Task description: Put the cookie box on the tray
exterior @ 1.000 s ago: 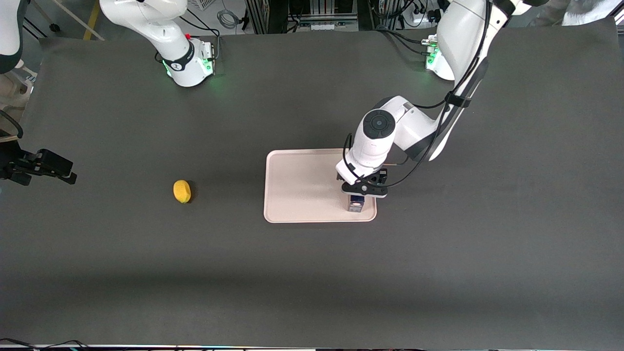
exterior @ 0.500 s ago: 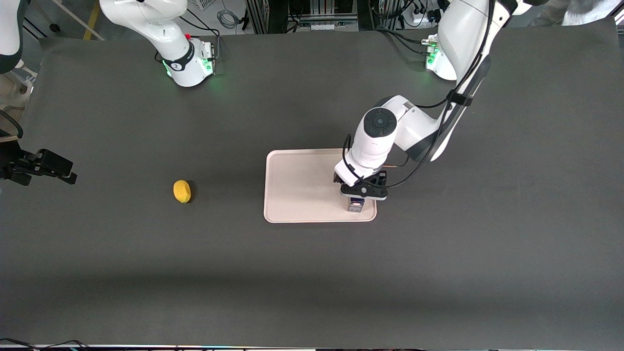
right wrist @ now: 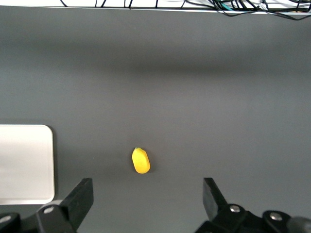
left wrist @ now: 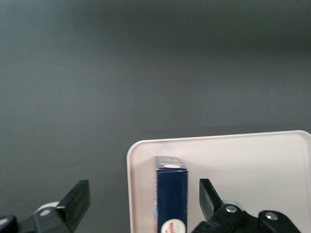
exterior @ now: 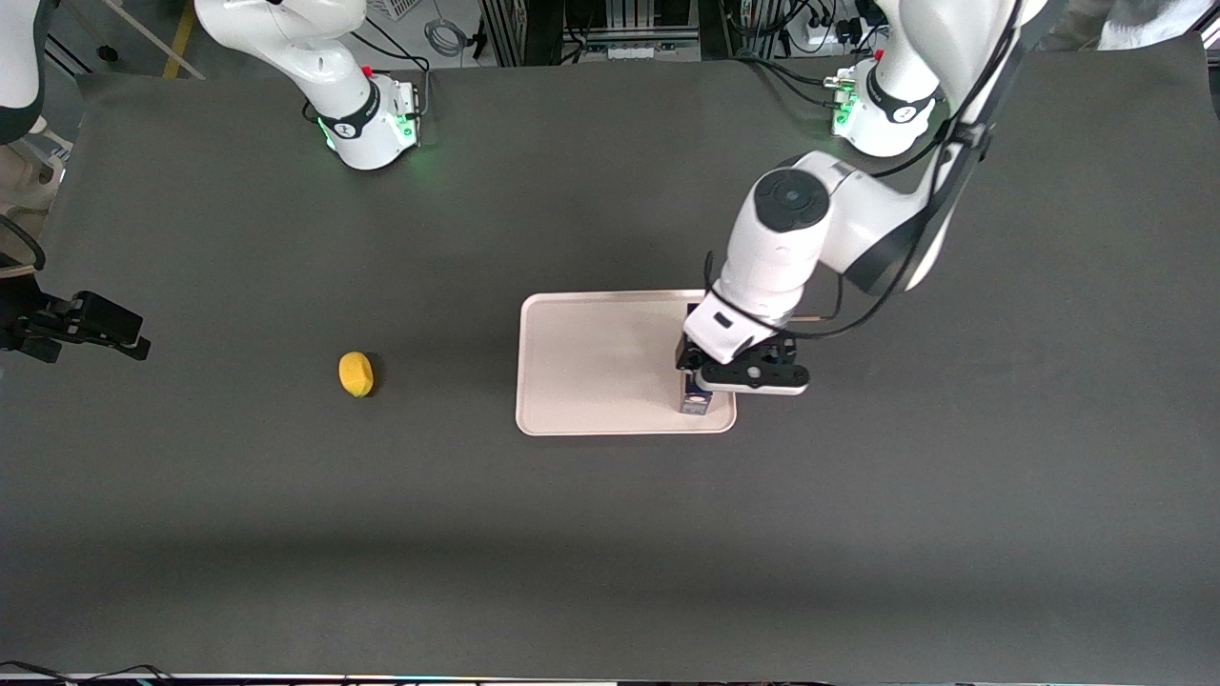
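One step remains — retreat: the cookie box [left wrist: 171, 196] lies flat on the tray [exterior: 591, 362], at its corner toward the working arm. With the pincer [left wrist: 141, 204] spread apart, clear of the box, lift it straight up — avoid tipping the carton.

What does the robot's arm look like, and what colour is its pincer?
The working arm is smooth, white and rounded, with a dark grey round cap on one joint and black bands. Thin black cables loop along it. Its base glows green. The pincer, above the cookie box on the pink tray, has two black wedge-shaped fingers with small silver screws.
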